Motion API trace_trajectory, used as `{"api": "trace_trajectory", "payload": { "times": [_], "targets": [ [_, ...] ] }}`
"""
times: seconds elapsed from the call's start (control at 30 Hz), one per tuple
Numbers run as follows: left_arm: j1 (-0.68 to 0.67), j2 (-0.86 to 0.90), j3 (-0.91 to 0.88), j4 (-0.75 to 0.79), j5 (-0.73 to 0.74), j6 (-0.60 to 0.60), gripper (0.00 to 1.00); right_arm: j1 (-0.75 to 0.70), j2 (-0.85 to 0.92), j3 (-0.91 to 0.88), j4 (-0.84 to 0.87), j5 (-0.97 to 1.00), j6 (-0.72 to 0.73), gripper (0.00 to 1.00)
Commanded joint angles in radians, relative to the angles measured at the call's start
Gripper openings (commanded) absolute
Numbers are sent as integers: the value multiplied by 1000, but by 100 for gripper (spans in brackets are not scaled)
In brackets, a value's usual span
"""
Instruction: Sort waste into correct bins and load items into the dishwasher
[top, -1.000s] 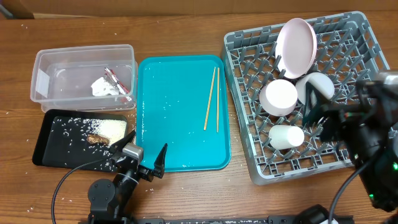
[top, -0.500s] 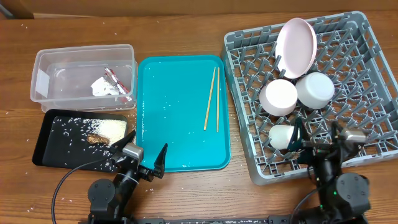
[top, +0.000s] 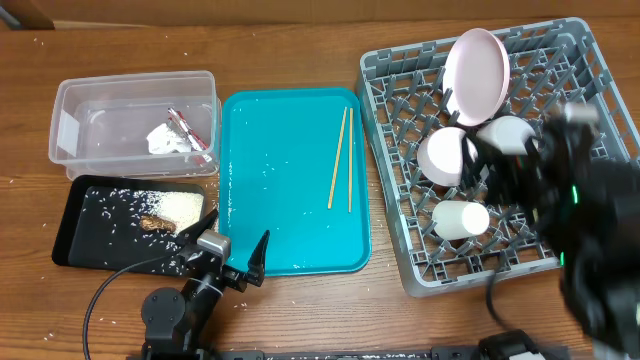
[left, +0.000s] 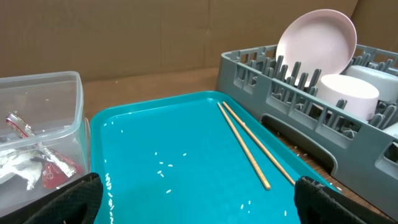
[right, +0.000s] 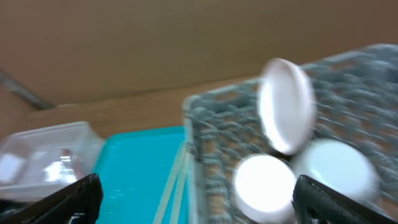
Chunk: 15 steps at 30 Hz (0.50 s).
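**Chopsticks on tray, dishes in rack**

Two wooden chopsticks (top: 340, 160) lie side by side on the teal tray (top: 290, 235). Just right of the tray, the grey rack (top: 400, 255) holds the plate (top: 476, 66), two bowls (top: 447, 155) and the cup (top: 462, 220). The left hand (top: 238, 258) sits released at the tray's near edge. The right hand (right: 196, 199), blurred, hovers released above the rack.

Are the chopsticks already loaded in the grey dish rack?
No, the chopsticks lie on the teal tray, beside the dish rack, not in it.

A robot test bench staged as a dishwashing station is indicated by a plain brown cardboard backdrop (left: 124, 37), a bare wood-grain table (top: 290, 40), a square grey plastic dish rack (top: 395, 215) and a table-mounted black robot arm (top: 165, 312).
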Motion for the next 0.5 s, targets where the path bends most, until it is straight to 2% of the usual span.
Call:
{"api": "trace_trajectory", "payload": {
  "times": [0.0, 0.17, 0.23, 0.27, 0.3, 0.33, 0.47],
  "targets": [
    [-5, -9, -2, -2, 11, 12, 100, 0, 253, 197, -58, -261, 3, 100],
    [-5, -9, -2, -3, 11, 12, 100, 0, 491, 276, -165, -553, 5, 100],
    [-5, -9, -2, -3, 11, 12, 100, 0, 566, 276, -118, -685, 88, 100],
    [-5, -9, -2, -2, 11, 12, 100, 27, 617, 276, -25, -810, 74, 100],
    [-5, -9, -2, -2, 11, 12, 100, 89, 632, 276, -15, -698, 74, 100],
    [-5, -9, -2, -2, 11, 12, 100, 176, 637, 276, -31, -506, 74, 100],
    [-5, -9, -2, -3, 11, 12, 100, 438, 685, 275, -39, -81, 85, 96]
  ]
}}
